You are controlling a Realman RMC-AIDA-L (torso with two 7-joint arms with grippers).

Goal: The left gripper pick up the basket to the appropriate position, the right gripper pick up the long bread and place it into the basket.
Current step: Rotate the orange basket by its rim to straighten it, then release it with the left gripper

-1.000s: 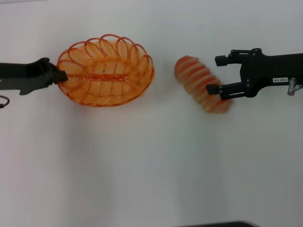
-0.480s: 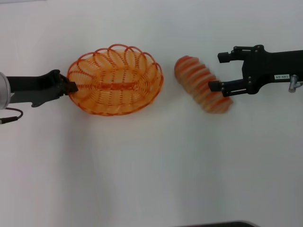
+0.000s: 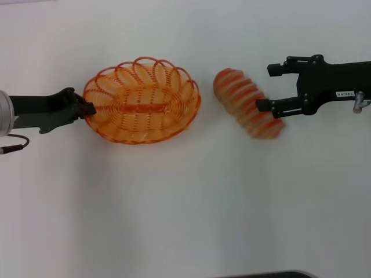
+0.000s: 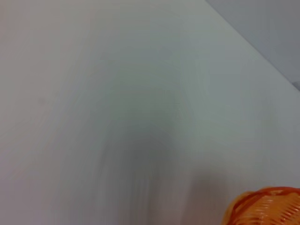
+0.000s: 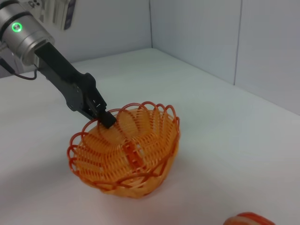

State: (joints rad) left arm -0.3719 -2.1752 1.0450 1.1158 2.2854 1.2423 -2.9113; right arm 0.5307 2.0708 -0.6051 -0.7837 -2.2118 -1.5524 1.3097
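Observation:
The orange wire basket (image 3: 177,113) sits left of centre in the head view. My left gripper (image 3: 88,108) is shut on its left rim. The right wrist view shows that grip (image 5: 104,115) and the basket (image 5: 157,157) tilted a little. A piece of the basket's rim shows in the left wrist view (image 4: 267,206). The long bread (image 3: 240,98), striped orange and tan, lies slantwise to the right of the basket; its end shows in the right wrist view (image 5: 248,219). My right gripper (image 3: 268,87) is open at the bread's right part, its nearer finger over the loaf.
The white table (image 3: 185,202) runs on in front of the basket and bread. Grey walls (image 5: 243,42) stand behind the table in the right wrist view. A dark edge (image 3: 261,274) shows at the near side.
My left gripper has carried the basket a little to the right, towards the bread, then nearly stopped. My right gripper has shifted slightly and stays open at the bread.

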